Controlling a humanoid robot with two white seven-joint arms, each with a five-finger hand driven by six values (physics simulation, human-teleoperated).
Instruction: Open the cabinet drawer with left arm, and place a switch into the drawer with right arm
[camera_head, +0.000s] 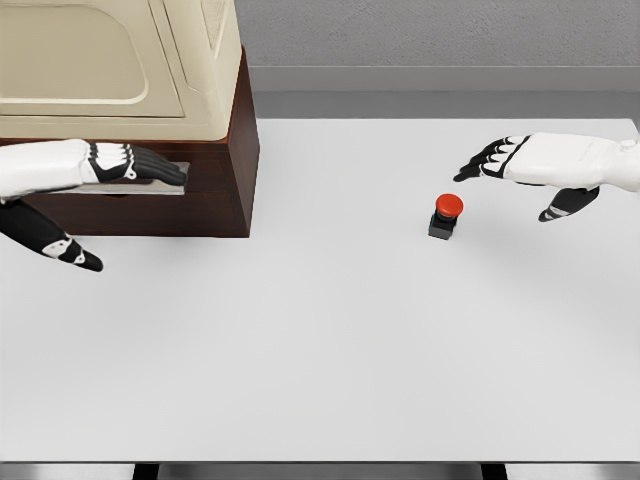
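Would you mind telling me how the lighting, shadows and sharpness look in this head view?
Head view: flat, even light, no glare on the white table; the red switch casts only a faint soft shadow; the cabinet base is darkest under its cream top; overall slightly soft, edges of the right hand a little fuzzy.

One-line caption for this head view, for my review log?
Left hand at the cabinet drawer handle; right hand open, hovering just beyond the red-button switch on the white table.
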